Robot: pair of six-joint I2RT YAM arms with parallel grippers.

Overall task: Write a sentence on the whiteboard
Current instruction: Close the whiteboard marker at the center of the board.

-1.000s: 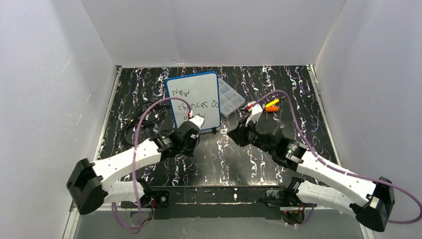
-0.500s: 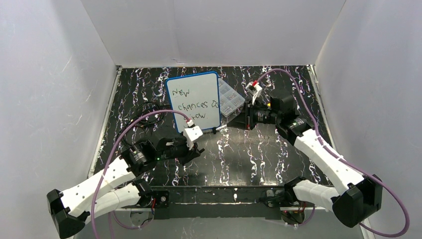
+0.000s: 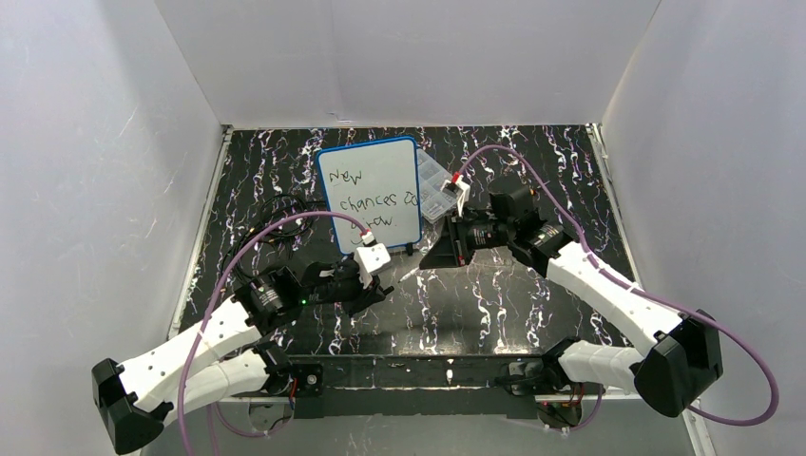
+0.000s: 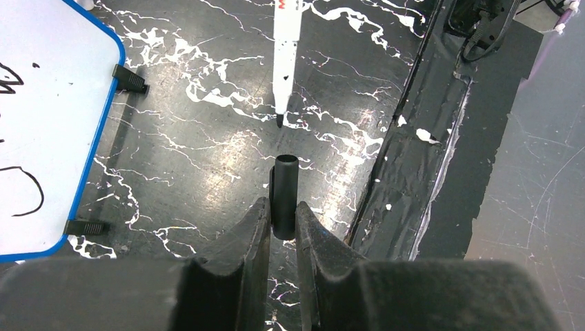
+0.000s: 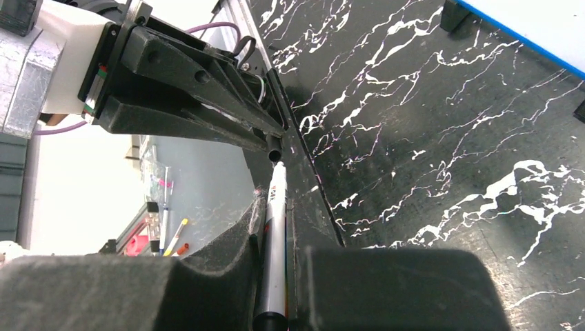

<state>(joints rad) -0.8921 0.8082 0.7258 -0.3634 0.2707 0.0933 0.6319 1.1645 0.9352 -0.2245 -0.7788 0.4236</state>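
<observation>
Looking down from above, we find the whiteboard [image 3: 373, 161] toward the back of the black marbled table [image 3: 532, 294], carried on small black feet [image 4: 129, 78]. The sentence [image 3: 369, 201] runs across it in thin black handwriting: "New" on top, "chances" below, and a third line that we read as "grow", though the left arm's wrist hides part of it.

Just in front of the whiteboard's near edge, the left gripper [image 4: 283, 207] is closed on a short black cap [image 4: 284, 183]. The cap sits clamped between the two fingers, its open end pointing away from the wrist.

In front of the whiteboard's near right corner, the right gripper [image 5: 274, 224] is clamped on a white marker [image 5: 276, 186], which lies along the slot between its fingers. The two grippers face each other. In the left wrist view the marker's dark tip is aimed at the mouth of the cap and stands a little apart from it, not touching.

A clear compartment box [image 3: 439, 185] lies on the table against the whiteboard's right edge, partly behind it. A loose coil of black cable [image 3: 285, 214] lies on the table to the left of the whiteboard.
</observation>
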